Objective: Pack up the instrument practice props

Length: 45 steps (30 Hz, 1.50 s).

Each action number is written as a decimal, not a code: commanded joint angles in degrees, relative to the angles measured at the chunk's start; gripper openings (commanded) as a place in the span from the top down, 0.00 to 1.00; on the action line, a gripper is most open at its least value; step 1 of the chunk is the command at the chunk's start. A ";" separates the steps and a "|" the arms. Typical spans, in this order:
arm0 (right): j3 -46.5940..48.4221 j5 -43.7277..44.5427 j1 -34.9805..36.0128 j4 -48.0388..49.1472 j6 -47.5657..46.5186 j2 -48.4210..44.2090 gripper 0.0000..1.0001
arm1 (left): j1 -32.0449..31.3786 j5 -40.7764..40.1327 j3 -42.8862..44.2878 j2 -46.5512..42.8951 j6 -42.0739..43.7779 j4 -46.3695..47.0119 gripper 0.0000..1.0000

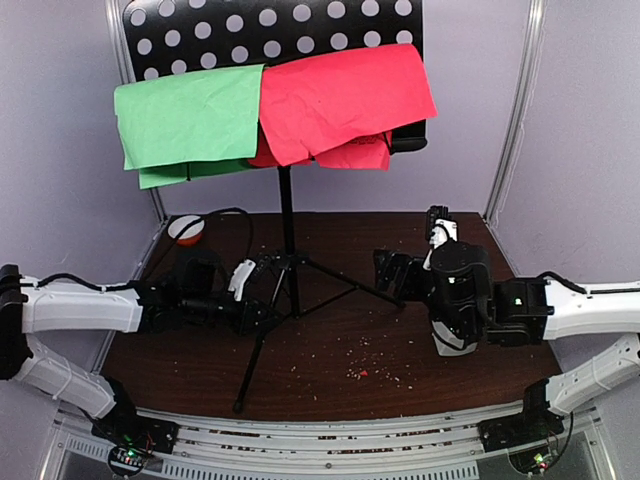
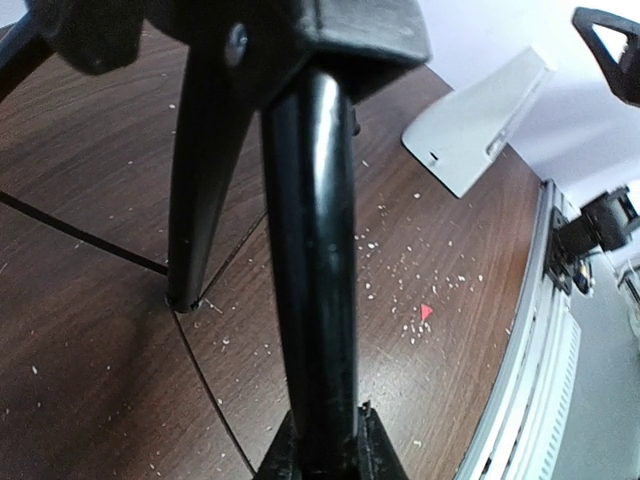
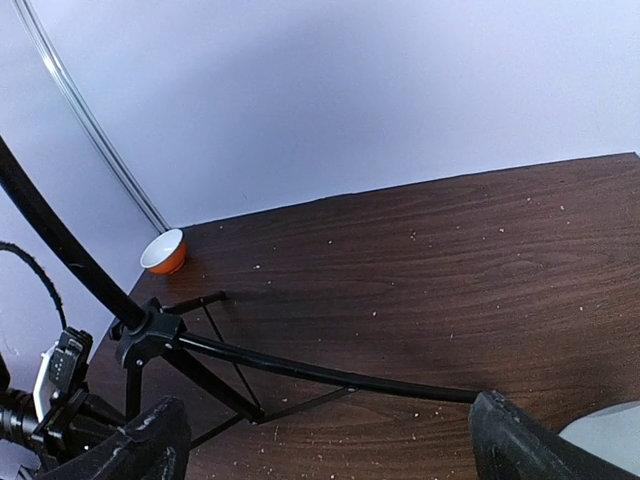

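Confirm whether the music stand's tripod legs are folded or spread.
Spread: the music stand stands upright, its legs splayed across the table.

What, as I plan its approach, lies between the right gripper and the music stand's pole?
Right wrist view: only a leg and brace of the music stand cross crumb-dotted table between right gripper and pole.
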 commanded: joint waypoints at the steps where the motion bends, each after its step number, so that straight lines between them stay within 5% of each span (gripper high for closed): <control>1: -2.43 -4.10 -0.36 1.43 -1.12 -3.10 0.00 | 3.08 12.72 4.93 2.85 19.14 5.38 1.00; 6: -7.19 -8.66 -0.30 4.67 -2.75 -8.30 0.00 | 3.82 9.00 8.29 9.14 21.25 3.30 1.00; 12: -9.65 -14.61 -0.33 4.22 -6.28 -14.27 0.00 | 4.10 1.54 8.40 9.79 18.84 2.15 0.39; 17: -9.34 -19.19 -0.35 2.48 -8.47 -17.60 0.00 | 4.10 -4.66 4.13 1.06 15.60 4.04 0.24; 23: -10.10 -20.78 -0.51 2.43 -8.10 -18.66 0.00 | 3.77 -8.78 -5.75 -16.56 8.87 6.09 0.24; 30: -12.26 -24.47 -0.80 5.80 -6.73 -16.28 0.00 | -5.39 -10.03 -5.68 -25.87 5.29 -1.04 0.42; 37: -12.89 -27.49 -0.73 7.98 -4.85 -14.94 0.02 | -22.31 -16.62 5.43 -20.95 1.08 2.26 0.48; 45: -14.99 -27.49 -0.75 9.43 -3.62 -19.24 0.01 | -24.27 -17.34 23.34 -11.75 -2.81 2.96 0.43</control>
